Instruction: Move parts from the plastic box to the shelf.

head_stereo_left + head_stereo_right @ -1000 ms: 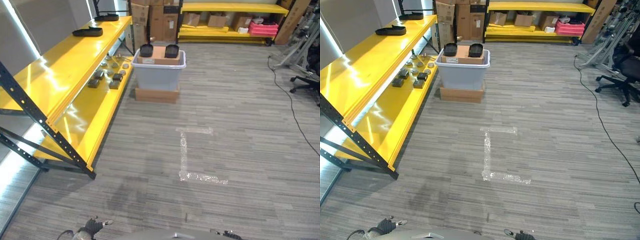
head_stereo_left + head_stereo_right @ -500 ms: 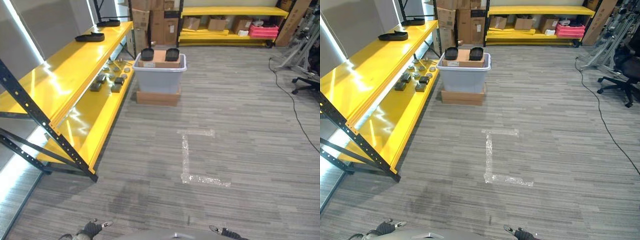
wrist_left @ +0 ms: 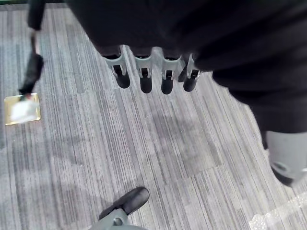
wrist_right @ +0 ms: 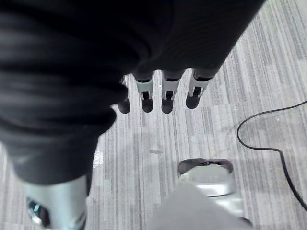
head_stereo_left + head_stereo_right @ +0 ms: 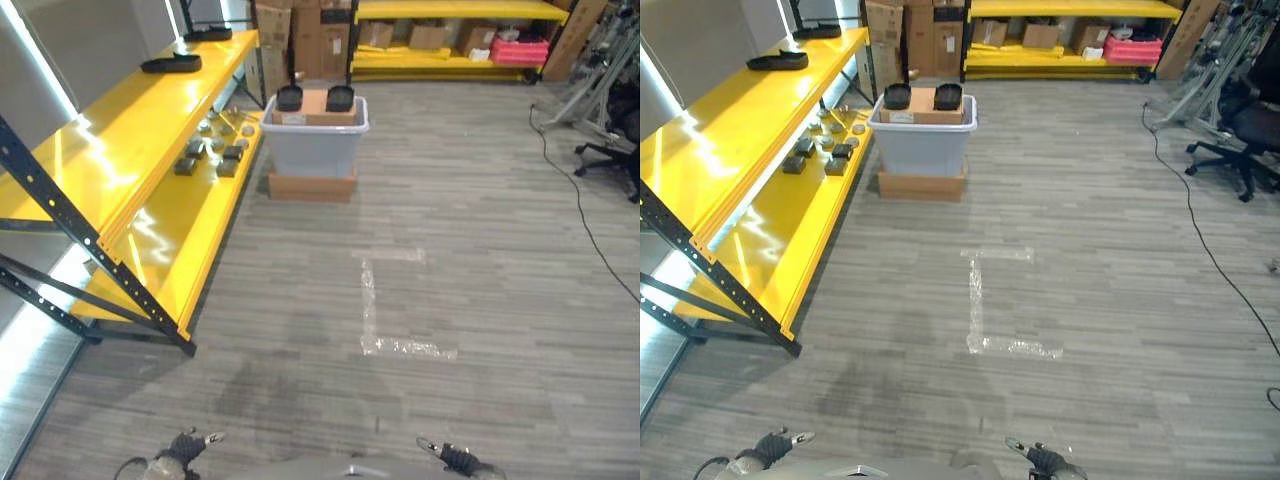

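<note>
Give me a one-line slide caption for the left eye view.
Grey plastic box on cardboard beside the yellow shelf, far across the floor; both hands low, empty.

Camera shifted; right hand (image 5: 455, 459) shows further into view; left hand (image 5: 185, 447) unchanged, things unmoved.

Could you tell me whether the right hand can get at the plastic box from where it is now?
Probably not yet. The right hand hangs low by the robot, open and empty, while the plastic box stands far ahead across bare floor beside the yellow shelf. Nothing blocks the way; it is simply too distant.
</note>
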`<state>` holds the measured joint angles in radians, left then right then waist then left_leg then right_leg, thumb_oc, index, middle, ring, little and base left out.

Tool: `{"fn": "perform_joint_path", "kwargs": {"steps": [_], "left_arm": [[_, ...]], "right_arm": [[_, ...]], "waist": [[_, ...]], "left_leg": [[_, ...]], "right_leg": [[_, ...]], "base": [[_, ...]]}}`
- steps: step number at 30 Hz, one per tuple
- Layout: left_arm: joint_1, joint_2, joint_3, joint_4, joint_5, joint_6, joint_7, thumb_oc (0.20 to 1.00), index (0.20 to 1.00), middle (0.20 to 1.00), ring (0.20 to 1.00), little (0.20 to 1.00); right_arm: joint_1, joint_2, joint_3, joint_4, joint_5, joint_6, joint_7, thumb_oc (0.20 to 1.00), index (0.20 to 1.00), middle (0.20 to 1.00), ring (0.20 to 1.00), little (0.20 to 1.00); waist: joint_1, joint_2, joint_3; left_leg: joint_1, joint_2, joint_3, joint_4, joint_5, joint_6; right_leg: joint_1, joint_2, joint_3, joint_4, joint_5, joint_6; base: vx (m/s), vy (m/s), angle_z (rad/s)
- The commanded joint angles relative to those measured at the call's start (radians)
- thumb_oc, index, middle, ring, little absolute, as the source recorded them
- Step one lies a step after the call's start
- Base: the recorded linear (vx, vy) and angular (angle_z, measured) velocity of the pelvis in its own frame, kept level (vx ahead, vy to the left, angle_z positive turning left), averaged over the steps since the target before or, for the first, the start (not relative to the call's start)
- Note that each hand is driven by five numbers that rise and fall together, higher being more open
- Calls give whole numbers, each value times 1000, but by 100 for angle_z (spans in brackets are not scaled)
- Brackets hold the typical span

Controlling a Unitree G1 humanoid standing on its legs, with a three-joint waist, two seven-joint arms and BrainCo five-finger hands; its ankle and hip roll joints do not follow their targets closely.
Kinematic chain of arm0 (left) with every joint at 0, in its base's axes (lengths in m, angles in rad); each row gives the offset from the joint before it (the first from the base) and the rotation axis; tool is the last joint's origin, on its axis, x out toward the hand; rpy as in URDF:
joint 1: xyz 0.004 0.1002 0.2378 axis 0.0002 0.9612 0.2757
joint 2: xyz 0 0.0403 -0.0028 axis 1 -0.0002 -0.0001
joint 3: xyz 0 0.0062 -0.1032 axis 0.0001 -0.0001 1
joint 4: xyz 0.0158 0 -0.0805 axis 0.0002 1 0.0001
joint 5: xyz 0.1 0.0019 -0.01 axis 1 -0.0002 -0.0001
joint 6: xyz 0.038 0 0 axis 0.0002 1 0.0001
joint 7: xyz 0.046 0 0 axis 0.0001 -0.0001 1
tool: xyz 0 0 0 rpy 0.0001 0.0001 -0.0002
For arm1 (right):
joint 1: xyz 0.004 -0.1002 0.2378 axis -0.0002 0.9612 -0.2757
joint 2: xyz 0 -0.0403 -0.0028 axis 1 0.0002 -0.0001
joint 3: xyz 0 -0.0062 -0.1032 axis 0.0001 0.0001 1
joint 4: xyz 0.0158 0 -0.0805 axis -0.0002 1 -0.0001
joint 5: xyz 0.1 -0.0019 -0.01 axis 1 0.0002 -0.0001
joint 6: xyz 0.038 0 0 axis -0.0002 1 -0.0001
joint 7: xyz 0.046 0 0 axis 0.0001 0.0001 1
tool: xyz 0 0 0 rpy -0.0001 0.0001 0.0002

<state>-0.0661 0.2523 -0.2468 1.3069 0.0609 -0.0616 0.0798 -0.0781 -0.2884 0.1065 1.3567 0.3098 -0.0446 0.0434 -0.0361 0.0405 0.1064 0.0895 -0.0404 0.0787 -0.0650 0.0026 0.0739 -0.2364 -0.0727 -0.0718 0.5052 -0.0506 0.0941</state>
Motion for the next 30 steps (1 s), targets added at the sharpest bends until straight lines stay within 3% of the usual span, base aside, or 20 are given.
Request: {"fn": "perform_joint_path", "kwargs": {"steps": [1,4,7,11,12,13,14,16,17,19,20,21,22,23,24,27,30], "left_arm": [[4,11,1,59,7,7,-15,1000,1000,1000,1000,1000],[-3,11,7,64,-3,7,-16,1000,1000,1000,1000,1000],[-11,11,14,55,-17,6,-12,1000,1000,1000,1000,1000],[-10,5,22,42,-30,3,-4,1000,1000,1000,1000,1000],[-10,3,29,40,-41,0,-5,1000,1000,1000,1000,1000],[-15,-9,24,20,-61,-6,-4,1000,1000,1000,1000,1000],[-16,-9,24,20,-61,-6,-4,1000,1000,1000,1000,1000],[-31,-10,11,-1,-65,-15,3,1000,1000,1000,1000,1000],[-37,-4,10,-22,-81,-20,8,1000,1000,1000,1000,1000],[-30,-7,8,-29,-83,-21,9,1000,1000,1000,1000,1000],[-23,-12,1,-28,-80,-23,8,1000,1000,1000,1000,1000],[-17,-19,-6,-21,-75,-23,9,1000,1000,1000,1000,1000],[-17,-19,-6,-21,-75,-24,9,1000,1000,1000,1000,1000],[-19,-20,-14,2,-67,-18,13,1000,1000,1000,1000,1000],[-18,-23,-14,14,-63,-15,12,1000,1000,1000,1000,1000],[10,-36,-14,69,-23,1,-6,1000,1000,1000,1000,1000],[34,-33,-15,78,10,5,-22,1000,1000,1000,1000,1000]], "right_arm": [[-4,13,13,27,14,-19,0,1000,1000,1000,1000,1000],[12,12,-2,24,39,-24,-5,1000,1000,1000,1000,1000],[22,3,-15,18,56,-29,-10,1000,1000,1000,1000,1000],[48,-10,-14,28,41,-31,-6,1000,1000,1000,1000,1000],[52,-19,-13,30,32,-30,-1,1000,1000,1000,1000,1000],[46,-49,-5,4,21,-34,1,1000,1000,1000,1000,1000],[45,-49,-5,4,21,-34,1,1000,1000,1000,1000,1000],[34,-65,6,-19,14,-37,5,1000,1000,1000,1000,1000],[29,-68,14,-33,12,-39,3,1000,1000,1000,1000,1000],[25,-72,25,-38,3,-44,-4,1000,1000,1000,1000,1000],[25,-76,31,-42,1,-46,-6,1000,1000,1000,1000,1000],[22,-79,35,-49,0,-51,-12,1000,1000,1000,1000,1000],[23,-79,35,-49,0,-51,-12,1000,1000,1000,1000,1000],[7,-74,51,-58,-5,-55,-17,1000,1000,1000,1000,1000],[-1,-73,56,-53,-10,-54,-17,1000,1000,1000,1000,1000],[-5,-60,79,-43,-50,-46,-9,1000,1000,1000,1000,1000],[15,-45,71,-53,-54,-47,-3,1000,1000,1000,1000,1000]], "waist": [[-15,-11,-12],[-35,-21,-11],[-54,-16,-9],[-58,-9,-42],[-60,-7,-48],[-47,-13,-32],[-48,-13,-33],[-23,-38,-3],[-2,-64,14],[19,-69,17],[32,-62,21],[46,-50,26],[46,-51,28],[61,-44,33],[67,-42,30],[76,-49,-4],[77,-59,-18]], "left_leg": [[52,-9,-55,-18,-18,-30],[77,-16,-69,-22,-50,-37],[102,-6,-79,-22,-73,-43],[123,19,-88,35,-106,-69],[108,29,-88,91,-92,-87],[12,4,-106,316,10,-140],[9,4,-107,320,8,-140],[-89,-49,-143,487,64,-167],[-181,-31,-90,474,41,-155],[-236,-15,-66,336,15,-131],[-256,-5,-69,240,34,-123],[-287,11,-84,150,99,-126],[-278,10,-84,139,103,-127],[-291,23,-92,62,157,-137],[-292,28,-93,57,168,-139],[-266,22,-72,108,117,-117],[-257,11,-55,160,71,-89]], "right_leg": [[13,-3,19,-158,164,39],[-8,11,-14,-309,188,32],[-14,23,-9,-333,195,30],[51,56,0,-359,138,-7],[67,62,-4,-364,128,-18],[116,56,-3,-400,127,-41],[116,56,-4,-400,127,-41],[154,32,6,-434,139,-51],[195,9,2,-468,134,-52],[227,7,-1,-503,123,-47],[245,13,-4,-521,119,-41],[265,23,-1,-537,112,-39],[270,22,-1,-539,111,-39],[289,40,6,-554,99,-39],[297,44,9,-556,91,-38],[346,34,23,-549,52,-25],[344,18,48,-441,25,-13]], "base": [[196,-19,-15],[245,-74,-9],[215,-83,15],[318,-197,23],[295,-228,44],[293,-228,51],[232,-201,31],[166,-145,-24],[278,-166,-20],[319,-68,18],[329,35,16],[225,40,2],[265,41,-10],[245,36,-23],[322,55,-50],[323,115,-54],[310,148,-37]]}}
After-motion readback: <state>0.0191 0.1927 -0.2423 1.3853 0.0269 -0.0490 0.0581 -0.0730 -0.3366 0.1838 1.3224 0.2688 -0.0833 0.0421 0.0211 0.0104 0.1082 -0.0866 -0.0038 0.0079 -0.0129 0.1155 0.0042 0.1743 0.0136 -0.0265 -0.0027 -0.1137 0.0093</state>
